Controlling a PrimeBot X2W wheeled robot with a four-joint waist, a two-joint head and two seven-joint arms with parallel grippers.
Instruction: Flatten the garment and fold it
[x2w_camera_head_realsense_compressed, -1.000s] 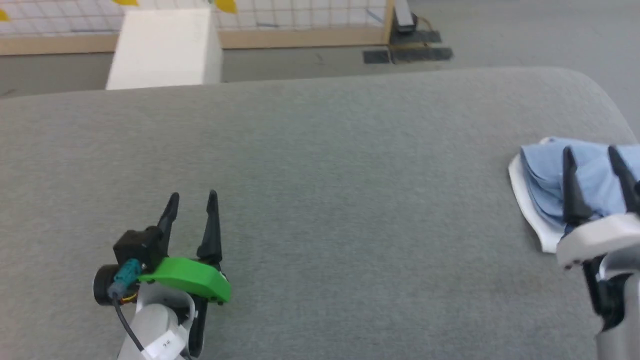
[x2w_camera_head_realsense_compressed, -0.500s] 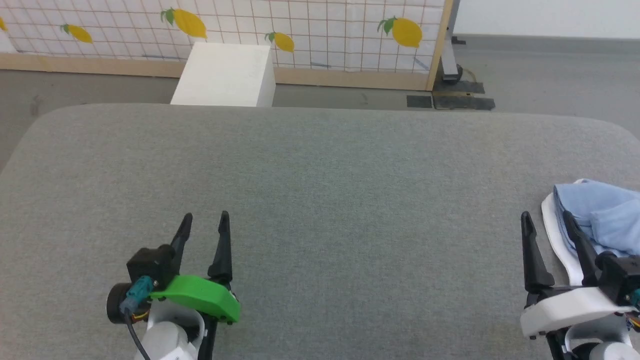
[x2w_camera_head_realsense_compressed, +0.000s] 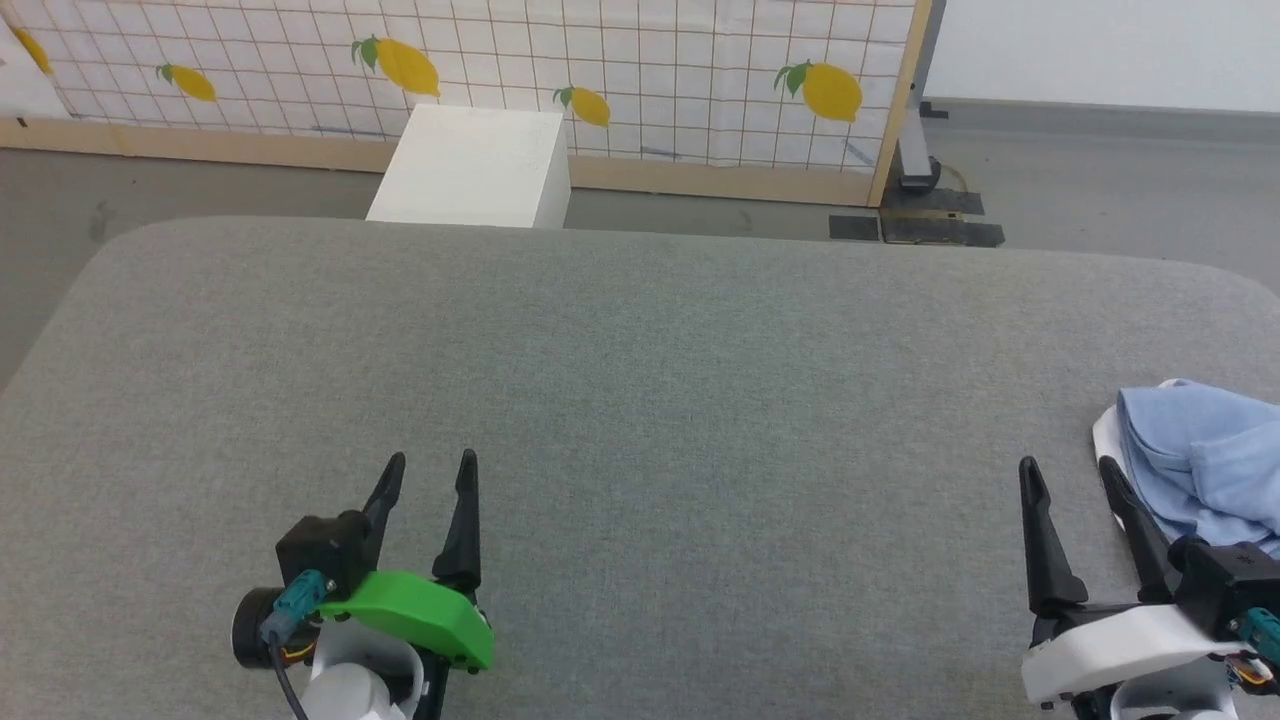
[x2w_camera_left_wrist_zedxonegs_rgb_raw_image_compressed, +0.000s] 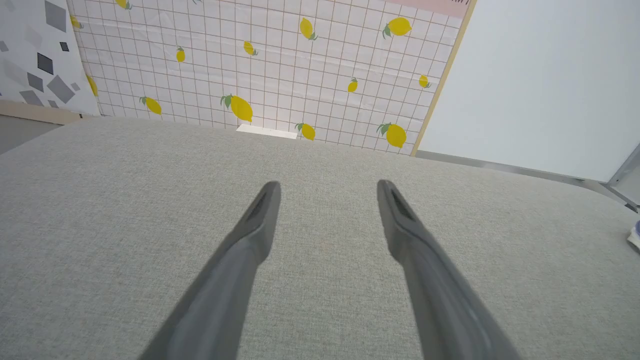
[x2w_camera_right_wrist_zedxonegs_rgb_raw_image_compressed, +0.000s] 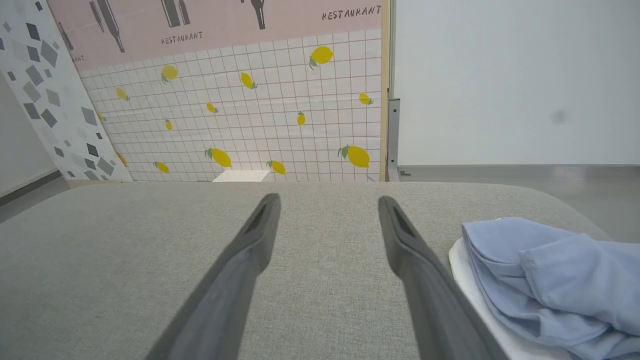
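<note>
The garment (x2w_camera_head_realsense_compressed: 1200, 460), a light blue T-shirt with a white section along its left edge, lies bunched up at the far right of the grey padded table (x2w_camera_head_realsense_compressed: 640, 380). Part of it runs past the right edge of the head view. My right gripper (x2w_camera_head_realsense_compressed: 1068, 468) stands open just left of it, empty, fingers pointing up the table. In the right wrist view the garment (x2w_camera_right_wrist_zedxonegs_rgb_raw_image_compressed: 540, 280) lies to the right of the right gripper (x2w_camera_right_wrist_zedxonegs_rgb_raw_image_compressed: 327, 200). At the lower left my left gripper (x2w_camera_head_realsense_compressed: 432, 462) is open and empty, far from the cloth. It hovers over bare table in its own view (x2w_camera_left_wrist_zedxonegs_rgb_raw_image_compressed: 327, 186).
A white box (x2w_camera_head_realsense_compressed: 470, 168) stands on the floor beyond the table's far edge. Behind it is a lemon-print tiled panel (x2w_camera_head_realsense_compressed: 620, 60) with a wooden frame. Dark floor plates (x2w_camera_head_realsense_compressed: 920, 228) lie at the panel's right foot. The table's corners are rounded.
The head camera has tilted up and turned left, so the whole scene shifted. My right gripper, earlier over the garment, now stands just left of it. Both grippers stay open.
</note>
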